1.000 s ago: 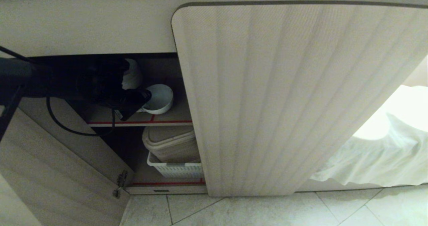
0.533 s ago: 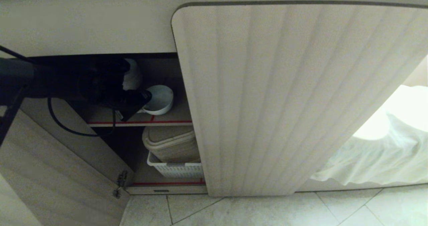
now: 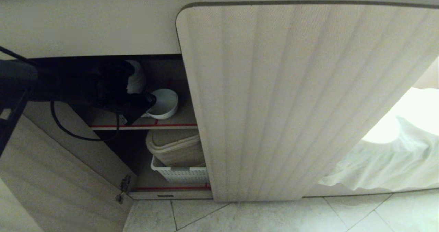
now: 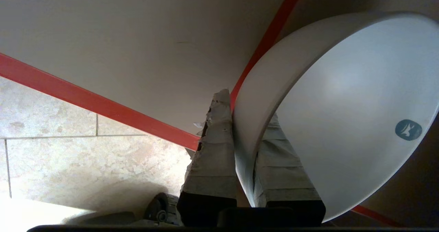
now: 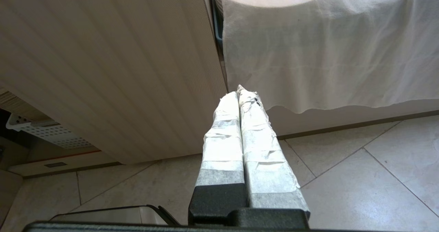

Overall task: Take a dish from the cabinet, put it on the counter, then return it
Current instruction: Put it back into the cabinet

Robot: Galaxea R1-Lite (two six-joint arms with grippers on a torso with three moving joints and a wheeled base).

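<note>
The white dish (image 3: 164,103) bears a small teal mark; the cabinet (image 3: 274,101) door is beige and vertically ribbed, its shelf (image 3: 171,125) edged red; a perforated white basket (image 3: 180,173) sits below.

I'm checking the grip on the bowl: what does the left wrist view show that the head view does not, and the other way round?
Only the left wrist view shows the left gripper with one taped finger outside the bowl wall and one inside, pinching the rim, plus a blue mark inside the bowl. Only the head view shows the closed ribbed door, the stacked white bowls behind, and the white basket on the lower shelf. Both show the bowl over the red-edged shelf and the tiled floor.
</note>
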